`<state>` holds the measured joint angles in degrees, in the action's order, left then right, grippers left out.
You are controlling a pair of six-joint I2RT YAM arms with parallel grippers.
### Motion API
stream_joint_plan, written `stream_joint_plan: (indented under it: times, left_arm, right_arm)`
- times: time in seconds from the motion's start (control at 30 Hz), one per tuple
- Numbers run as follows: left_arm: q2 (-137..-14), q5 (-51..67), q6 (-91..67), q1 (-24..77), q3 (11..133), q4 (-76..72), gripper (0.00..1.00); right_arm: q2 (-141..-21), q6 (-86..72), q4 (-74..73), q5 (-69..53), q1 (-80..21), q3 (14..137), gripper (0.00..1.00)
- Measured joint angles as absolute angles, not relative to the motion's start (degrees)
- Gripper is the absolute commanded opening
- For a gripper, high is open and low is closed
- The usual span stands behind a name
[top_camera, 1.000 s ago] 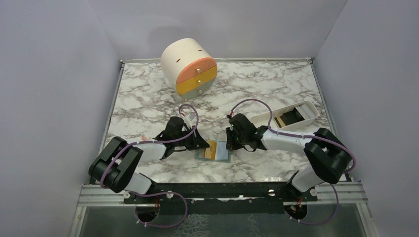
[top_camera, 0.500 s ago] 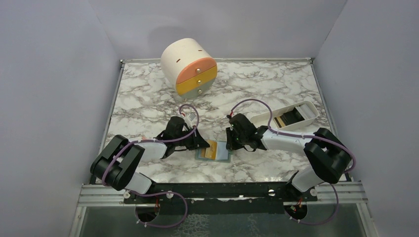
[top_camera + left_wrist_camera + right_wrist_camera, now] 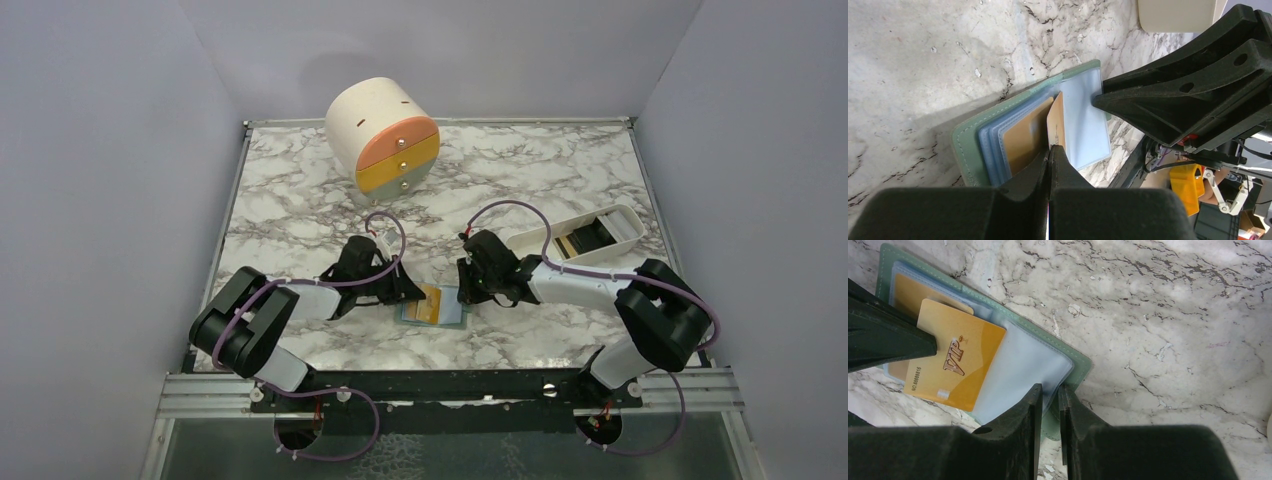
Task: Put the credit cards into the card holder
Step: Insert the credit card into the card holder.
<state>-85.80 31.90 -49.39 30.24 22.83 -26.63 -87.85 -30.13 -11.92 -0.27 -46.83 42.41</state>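
Observation:
The card holder (image 3: 450, 312), a sage-green wallet, lies open on the marble between my two grippers. In the left wrist view its green cover (image 3: 965, 145) and clear sleeves show, with one tan card (image 3: 1023, 137) inside a sleeve. My left gripper (image 3: 1050, 148) is shut on the near edge of a gold credit card (image 3: 955, 362) marked VIP, which is tilted over the sleeves. My right gripper (image 3: 1050, 388) is shut on the card holder's right edge (image 3: 1079, 369), with the clear sleeve and green cover between its fingers. More cards (image 3: 575, 244) lie in the white tray.
A long white tray (image 3: 622, 222) sits at the right, behind my right arm. A cream cylinder with orange, yellow and grey drawers (image 3: 385, 140) stands at the back. Grey walls enclose the table on three sides.
My left arm's elbow has crept a little to the right. The grippers, the gold card and the card holder look unmoved.

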Motion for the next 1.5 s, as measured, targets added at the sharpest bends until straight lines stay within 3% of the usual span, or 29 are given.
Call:
stream_joint_plan:
  times: [0.77, 0.97, 1.2, 1.5]
  left_arm:
    - [-86.4, 26.2, -51.6, 34.0, 21.2, -32.4, 0.00]
    - [-86.1, 23.7, -53.0, 35.4, 21.0, -33.2, 0.00]
    - [-85.4, 20.2, -54.0, 37.3, 20.9, -33.4, 0.12]
    - [-85.4, 17.0, -53.8, 39.6, 21.5, -31.6, 0.29]
  right_arm:
    - [-85.5, -34.4, -6.4, 2.5, -47.2, 38.1, 0.18]
    - [-85.3, -35.0, -6.6, 2.5, -47.2, 38.1, 0.27]
    - [-81.2, -34.9, -9.7, 2.9, -47.2, 37.5, 0.27]
    - [-78.1, -36.3, -7.6, 1.8, -47.2, 31.9, 0.19]
